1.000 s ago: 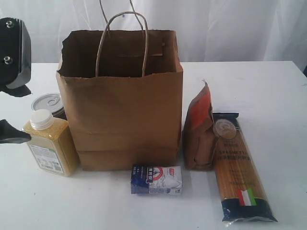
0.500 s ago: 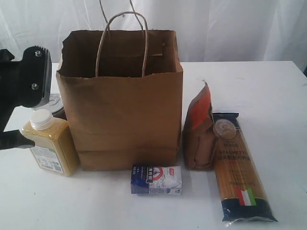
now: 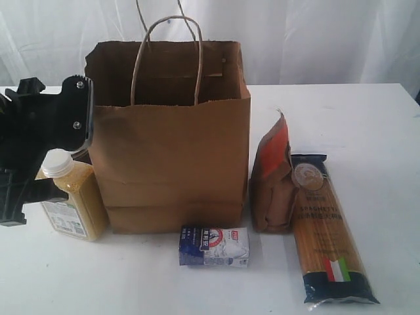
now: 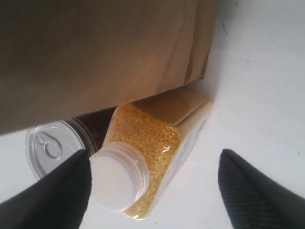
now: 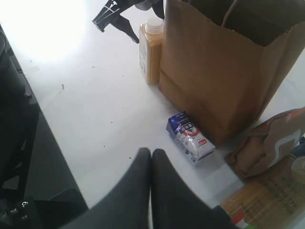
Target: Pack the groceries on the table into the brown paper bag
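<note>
The brown paper bag point(image 3: 170, 131) stands open and upright mid-table. Beside it stands the yellow white-capped bottle point(image 3: 69, 197), with the tin can point(image 4: 50, 145) behind it. My left gripper point(image 4: 155, 164) hangs open over the bottle; one finger is beside the cap point(image 4: 114, 179), the other out over bare table. In front of the bag lies the blue-white carton point(image 3: 214, 247). The brown-orange pouch point(image 3: 272, 180) and the spaghetti packet point(image 3: 328, 230) are to its right. My right gripper point(image 5: 151, 151) is shut on nothing, high above the table. The jar is out of view.
The white table point(image 3: 367, 118) runs back to a white curtain. A dark frame point(image 5: 19, 143) borders the table's edge in the right wrist view. The bag's twisted handles point(image 3: 164, 39) stick up above its rim.
My left gripper has swung right and down over the bottle and now hides the tin can in the exterior view. The groceries and bag have not moved.
</note>
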`<state>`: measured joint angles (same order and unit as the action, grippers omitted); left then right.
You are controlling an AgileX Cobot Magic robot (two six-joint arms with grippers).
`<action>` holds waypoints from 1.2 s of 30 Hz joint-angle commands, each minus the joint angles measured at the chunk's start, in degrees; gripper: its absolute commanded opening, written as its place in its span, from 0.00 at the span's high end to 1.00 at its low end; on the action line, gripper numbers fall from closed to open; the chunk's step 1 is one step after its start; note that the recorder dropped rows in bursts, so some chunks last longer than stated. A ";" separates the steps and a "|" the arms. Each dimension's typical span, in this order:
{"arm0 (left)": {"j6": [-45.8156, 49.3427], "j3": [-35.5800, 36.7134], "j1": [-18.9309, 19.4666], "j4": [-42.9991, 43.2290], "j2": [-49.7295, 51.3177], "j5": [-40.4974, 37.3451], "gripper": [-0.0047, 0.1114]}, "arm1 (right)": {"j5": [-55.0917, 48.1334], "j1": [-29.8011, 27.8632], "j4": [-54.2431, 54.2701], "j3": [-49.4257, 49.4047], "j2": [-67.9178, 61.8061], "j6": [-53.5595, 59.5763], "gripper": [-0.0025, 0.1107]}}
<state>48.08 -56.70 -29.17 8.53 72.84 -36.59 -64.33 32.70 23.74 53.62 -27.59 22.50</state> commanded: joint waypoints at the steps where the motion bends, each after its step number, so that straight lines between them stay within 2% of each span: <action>1: -0.29 0.26 -0.14 0.49 -0.13 -0.88 0.24 | 0.67 -0.18 0.37 -0.19 0.10 -0.31 0.98; 3: -0.29 0.26 -0.14 1.00 -0.13 0.37 0.12 | 0.64 -0.18 0.37 -0.42 0.10 -0.31 0.98; 5: -0.29 0.26 -0.14 1.00 0.17 2.02 0.07 | 0.64 -0.18 0.37 -0.42 0.10 -0.31 0.98; 14: -0.77 0.26 -0.14 4.80 6.53 1.82 0.08 | 0.64 -0.18 0.37 -0.42 0.10 -0.31 0.98; 22: -3.35 0.26 -0.14 5.54 6.87 -0.52 0.08 | 0.64 -0.18 0.37 -0.42 0.10 -0.31 0.98; 26: -3.35 0.26 -0.14 8.81 4.54 1.64 0.08 | 0.64 -0.18 0.37 -0.42 0.10 -0.31 0.98; 36: -6.93 -2.11 -0.14 8.70 -1.61 1.41 0.08 | 1.35 -0.18 0.37 -0.42 0.10 -0.31 0.98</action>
<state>43.04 -58.49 -29.17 17.49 73.06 -33.52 -64.02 32.70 23.74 53.57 -27.59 22.39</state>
